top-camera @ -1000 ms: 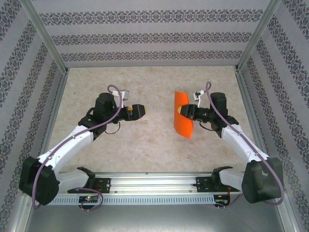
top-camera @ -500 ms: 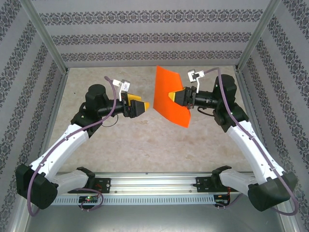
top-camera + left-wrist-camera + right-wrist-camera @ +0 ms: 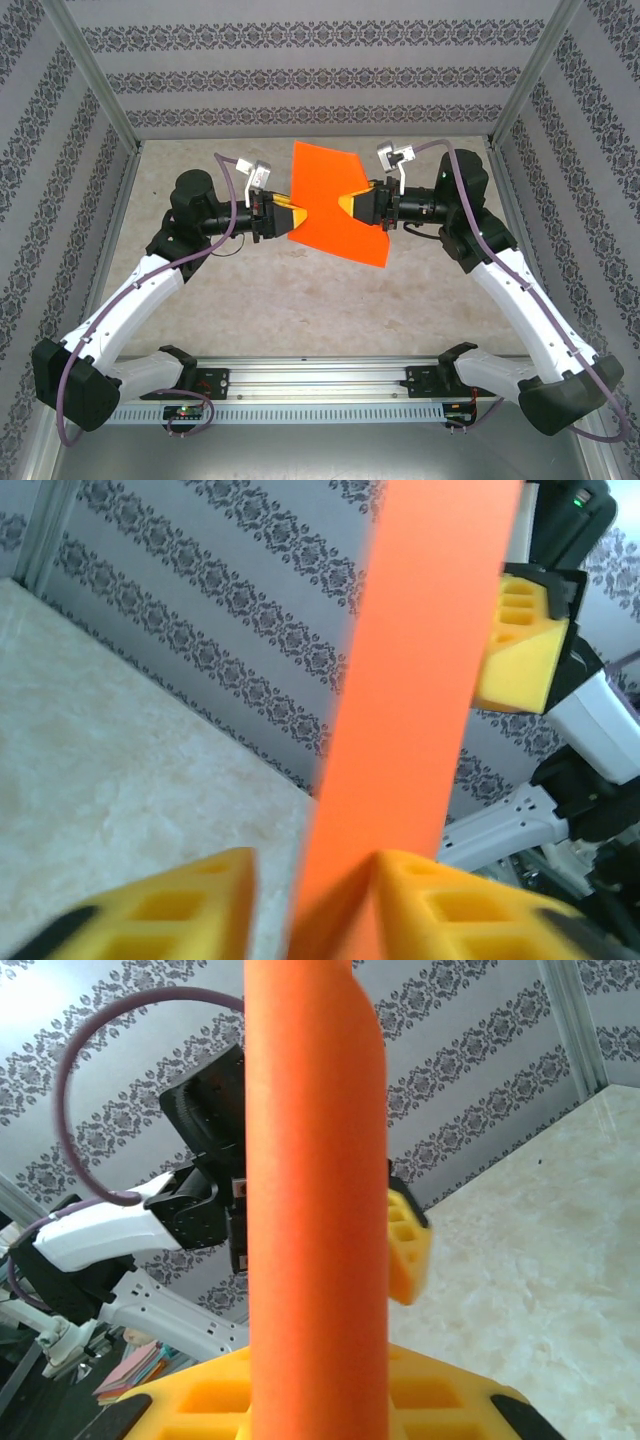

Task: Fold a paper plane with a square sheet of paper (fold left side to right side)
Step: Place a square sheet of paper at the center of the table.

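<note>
Orange sheet (image 3: 335, 205) is off the table (image 3: 300, 300) and up in mid-air between your two claws. A second ago it hung lower, out at the right claw alone. Right claw (image 3: 352, 206) is clamped on the sheet's right edge, with the paper pinched between its yellow pads. Left claw (image 3: 292, 218) was wide open and well apart. It has since come across, and its jaws have narrowed around the left edge. Its wrist view puts the paper between the fingers, against one pad with a sliver of gap to the other, so treat it as not gripping yet. My read: you're almost at the two-handed hold for the left-to-right fold, and the fold itself isn't made. Sheet stands tilted, spanning from one claw to the other.
</note>
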`<control>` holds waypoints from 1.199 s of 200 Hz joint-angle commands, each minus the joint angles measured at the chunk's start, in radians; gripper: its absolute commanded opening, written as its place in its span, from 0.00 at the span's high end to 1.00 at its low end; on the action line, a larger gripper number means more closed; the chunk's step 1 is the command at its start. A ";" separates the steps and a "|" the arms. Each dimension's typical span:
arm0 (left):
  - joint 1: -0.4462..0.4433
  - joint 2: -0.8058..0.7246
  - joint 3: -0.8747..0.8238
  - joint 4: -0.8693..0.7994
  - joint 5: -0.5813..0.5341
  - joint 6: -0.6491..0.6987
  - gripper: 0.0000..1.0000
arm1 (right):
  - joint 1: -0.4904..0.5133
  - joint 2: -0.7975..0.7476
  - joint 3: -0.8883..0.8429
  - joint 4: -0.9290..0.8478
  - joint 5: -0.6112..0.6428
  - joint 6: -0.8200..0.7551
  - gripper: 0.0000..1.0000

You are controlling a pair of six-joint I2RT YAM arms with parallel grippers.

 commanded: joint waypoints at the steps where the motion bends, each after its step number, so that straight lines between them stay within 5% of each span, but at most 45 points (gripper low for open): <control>1: 0.006 -0.011 0.002 0.051 0.045 -0.005 0.82 | -0.005 0.005 0.008 -0.015 0.020 -0.037 0.78; 31: 0.007 -0.013 0.015 -0.056 0.030 0.055 1.00 | -0.028 0.010 0.002 -0.041 0.053 -0.039 0.74; 107: 0.006 0.040 -0.152 -0.187 -0.254 0.039 1.00 | -0.154 -0.011 -0.153 -0.168 0.380 -0.008 0.18; 131: 0.007 0.116 -0.210 -0.221 -0.347 0.001 1.00 | -0.200 0.012 -0.239 -0.165 0.428 0.065 0.08; 200: 0.006 0.346 -0.227 -0.297 -0.412 0.000 1.00 | -0.203 0.114 -0.359 -0.136 0.471 0.136 0.06; 240: 0.002 0.456 -0.178 -0.321 -0.437 0.040 1.00 | -0.141 0.202 -0.423 -0.015 0.462 0.214 0.22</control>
